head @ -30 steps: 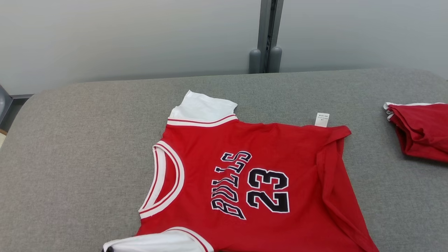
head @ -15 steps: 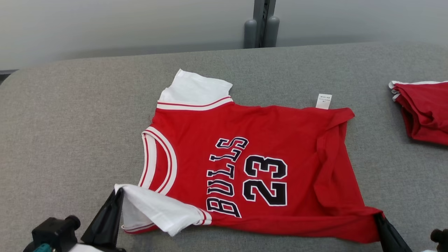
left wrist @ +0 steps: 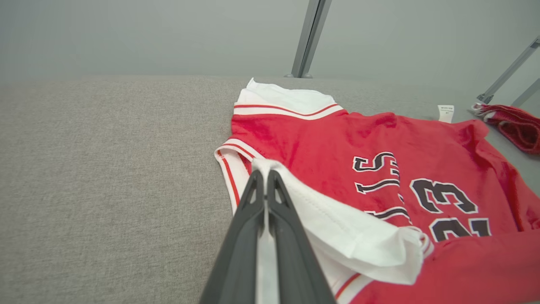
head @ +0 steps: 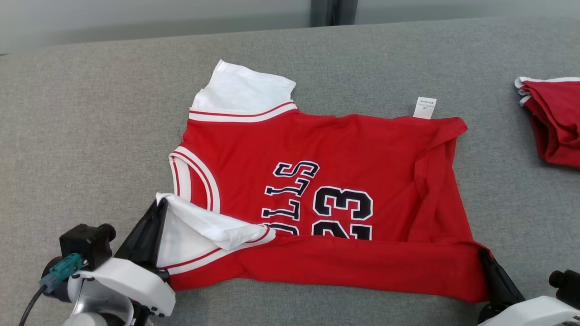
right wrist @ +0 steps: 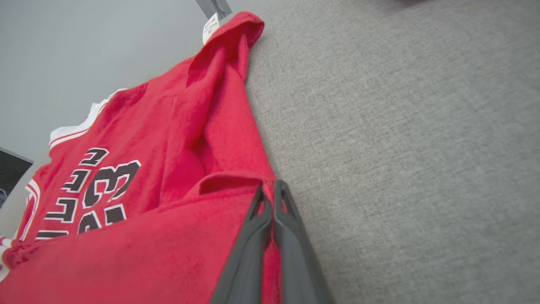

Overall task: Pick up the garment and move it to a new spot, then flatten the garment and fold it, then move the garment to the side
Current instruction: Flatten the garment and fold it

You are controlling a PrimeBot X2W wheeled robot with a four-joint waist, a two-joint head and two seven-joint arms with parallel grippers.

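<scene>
Nearest the head camera, the white wrist housings of both arms are cut off by the bottom edge. The left fingers [head: 158,208] are pressed together on the corner of the near white sleeve [head: 199,226], holding it a little off the grey tabletop [head: 81,136]. In the left wrist view a thin strip of white cloth shows between them. The right fingers [head: 485,260] are likewise pinched shut on the near hem corner of the red jersey [head: 344,145], and red cloth bunches at their tips in the right wrist view.

Between the two grips the jersey's near edge is turned over toward the far side. That band hides the lower part of the "23" and the first letters of the black lettering [head: 294,181]. The rest lies flat mid-tabletop, neck to the robot's left, with a raised crease along the hem side.

Beyond lie the far white sleeve [head: 244,88] and a small white tag [head: 425,107], its print too small to read. Well apart at the far right, a second red garment [head: 555,122] is cut off by the frame edge. A dark post [head: 333,11] stands behind the tabletop, with its top out of frame.
</scene>
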